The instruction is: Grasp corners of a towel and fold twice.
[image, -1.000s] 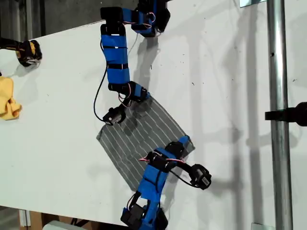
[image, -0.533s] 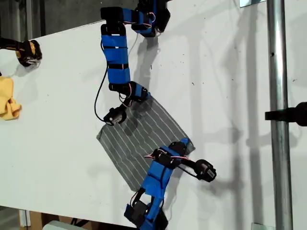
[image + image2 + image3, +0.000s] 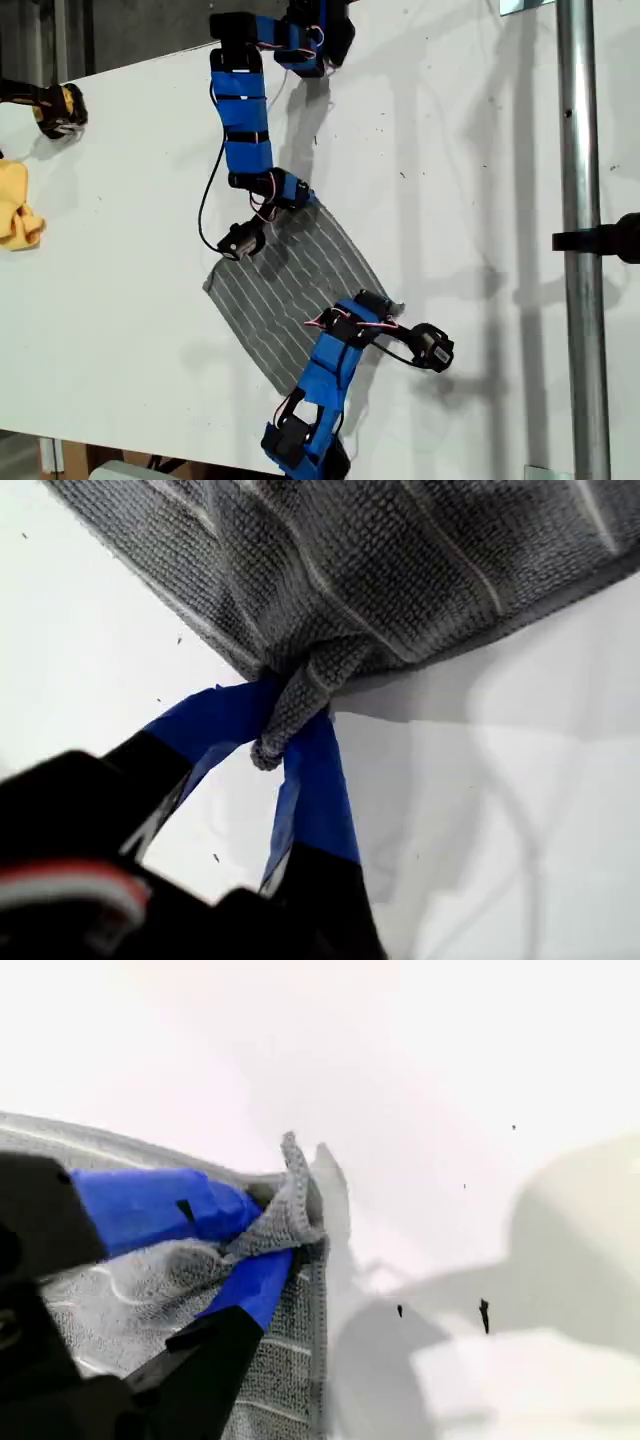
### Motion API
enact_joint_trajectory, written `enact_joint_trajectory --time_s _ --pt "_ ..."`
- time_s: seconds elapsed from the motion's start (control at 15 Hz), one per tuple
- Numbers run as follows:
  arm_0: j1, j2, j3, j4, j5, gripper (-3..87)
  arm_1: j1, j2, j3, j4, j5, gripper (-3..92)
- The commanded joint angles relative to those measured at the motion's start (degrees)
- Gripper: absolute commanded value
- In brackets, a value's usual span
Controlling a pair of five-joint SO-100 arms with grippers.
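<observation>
Change in the last second: my second gripper has slid in over the towel, and the corner it holds now sits pulled slightly inward and puckered, no longer flat. The second wrist view shows that gripper clamped on the corner, cloth bunched between the jaws. My first gripper has barely moved. It's at the next corner of the towel, toward the exterior view's top, and in the first wrist view the gripper is pinched tight on a twisted tip of cloth.

Meaning, as I judge it: both grasps are made on one edge, so the first fold can start.

The towel lies flat on the table, sitting diamond-wise between the two arms, and the free corners look undisturbed.

Room:
- The fold should go across the towel toward its far free edge, where the tabletop is bare and there is plenty of space.
- The yellow cloth is well apart from the towel on that side.
- The metal pole is well apart on the other side.
- The table's edge is near the towel's lowest corner in the exterior view, by the second arm's base, so keep the cloth from sliding that way.
</observation>
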State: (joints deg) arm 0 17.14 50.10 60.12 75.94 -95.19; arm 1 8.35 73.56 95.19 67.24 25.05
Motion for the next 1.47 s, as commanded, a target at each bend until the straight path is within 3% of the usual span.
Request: enact_joint_trajectory --time_s 0.0,0.47,0.87,1.2,1.4 --pt "0.3 0.5 -1.8 -0.4 0.4 -2.4 -0.6 5.1 -0.2 0.1 0.3 -0.2" --pt "-0.4 9.6 -6.2 2.6 12.3 -2.4 -3.0 20.7 -0.8 4.1 0.4 -0.2" --pt "1.0 15.7 -8.4 -4.7 24.7 -2.4 -7.2 37.8 6.9 14.9 2.8 -0.2" --pt "2.7 14.6 -8.4 -8.6 25.0 -2.4 -9.3 39.9 9.2 13.7 4.0 -0.2" --pt "1.0 15.6 -8.3 -5.9 23.8 -2.4 -4.5 39.7 5.7 10.4 3.0 -0.2"
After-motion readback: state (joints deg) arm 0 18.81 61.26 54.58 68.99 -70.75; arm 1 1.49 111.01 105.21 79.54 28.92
